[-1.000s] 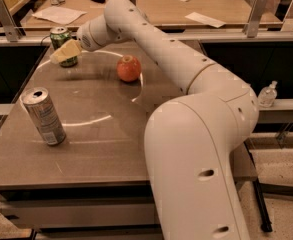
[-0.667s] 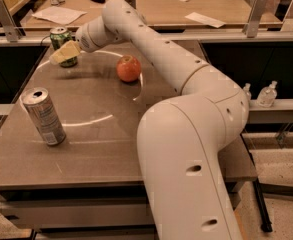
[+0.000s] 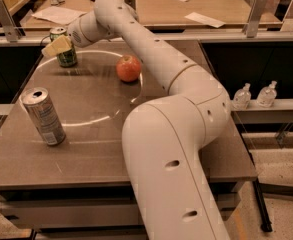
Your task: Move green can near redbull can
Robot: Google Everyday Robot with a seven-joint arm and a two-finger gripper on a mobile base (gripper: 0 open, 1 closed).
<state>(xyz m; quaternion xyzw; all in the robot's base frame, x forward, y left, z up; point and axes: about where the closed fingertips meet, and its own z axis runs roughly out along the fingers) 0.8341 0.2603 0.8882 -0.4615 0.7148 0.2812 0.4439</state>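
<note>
The green can stands upright at the far left of the table, with its silver top showing. My gripper is right at the can, its yellowish tip overlapping the can's upper left side. The redbull can, tall, slim and silver-grey, stands upright near the table's front left, well apart from the green can. My white arm reaches from the lower right across the table to the green can.
A red apple sits on the brown table to the right of the green can, under my arm. Papers lie on the desk behind. Two small clear bottles stand on a ledge to the right.
The arm's large near link has swung left. The gripper stays at the green can. The cans and the apple have not moved.
</note>
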